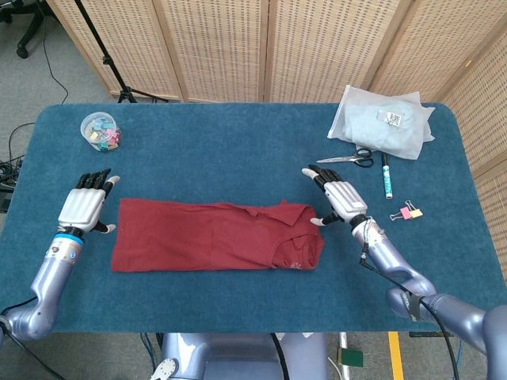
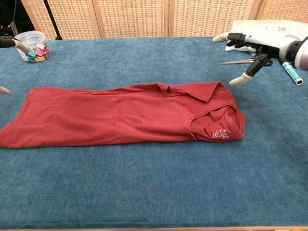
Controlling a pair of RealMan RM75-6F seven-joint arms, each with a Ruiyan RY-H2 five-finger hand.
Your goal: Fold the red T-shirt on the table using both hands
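Observation:
The red T-shirt [image 1: 218, 235] lies folded into a long band across the middle of the blue table [image 1: 238, 150], collar end at the right [image 2: 214, 120]. My left hand [image 1: 85, 203] hovers just off the shirt's left end, fingers spread, holding nothing. My right hand [image 1: 338, 196] floats beside the collar end, fingers apart and empty; in the chest view it shows at the upper right [image 2: 257, 41]. Only fingertips of the left hand show at the chest view's left edge.
A clear cup of coloured clips [image 1: 101, 131] stands at the back left. At the back right lie a white plastic bag [image 1: 384, 123], scissors [image 1: 348, 158], a marker [image 1: 386, 176] and a pink-yellow binder clip [image 1: 410, 212].

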